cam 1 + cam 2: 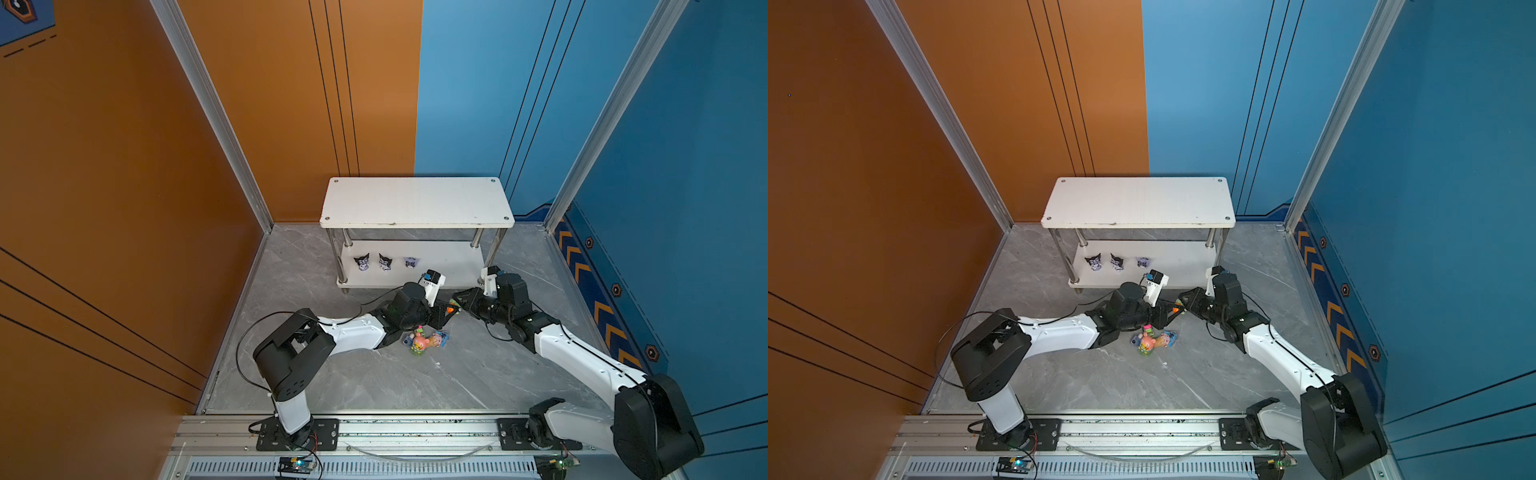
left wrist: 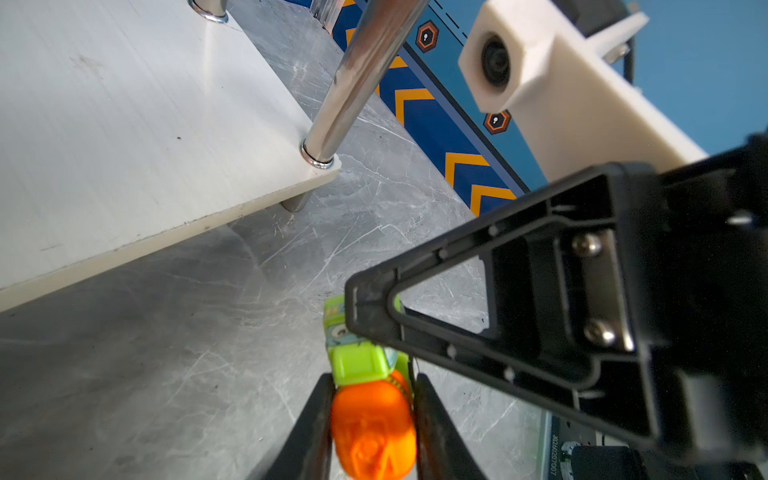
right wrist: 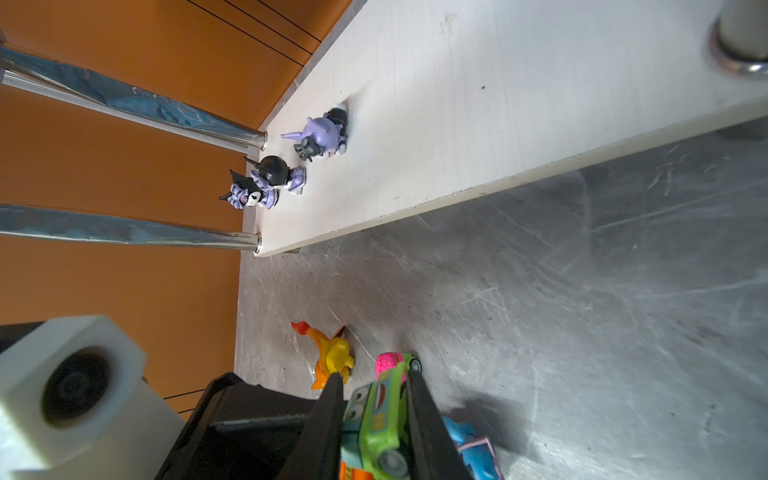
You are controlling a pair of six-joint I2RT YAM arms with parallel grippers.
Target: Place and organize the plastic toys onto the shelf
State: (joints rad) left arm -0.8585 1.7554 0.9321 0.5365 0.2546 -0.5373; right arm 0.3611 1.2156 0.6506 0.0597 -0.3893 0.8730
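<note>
An orange-topped green block (image 2: 374, 432) hangs just above the floor in front of the shelf (image 1: 415, 201). My left gripper (image 2: 373, 380) is shut on its orange end. My right gripper (image 3: 374, 376) meets it head-on, shut on the green body (image 3: 376, 419). Three black-purple eared heads (image 1: 361, 262) (image 1: 385, 262) (image 1: 410, 262) stand in a row on the lower board (image 3: 498, 104). On the floor below the grippers lie the pink bear (image 1: 419, 343), an orange spiky creature (image 3: 332, 353), a pink-topped green block (image 3: 390, 361) and a blue toy (image 3: 469, 449).
The shelf's top board (image 1: 1138, 201) is bare. A chrome post (image 2: 357, 79) stands at the lower board's near right corner, close to both grippers. Orange and blue walls close in the grey floor (image 1: 374, 382) on three sides.
</note>
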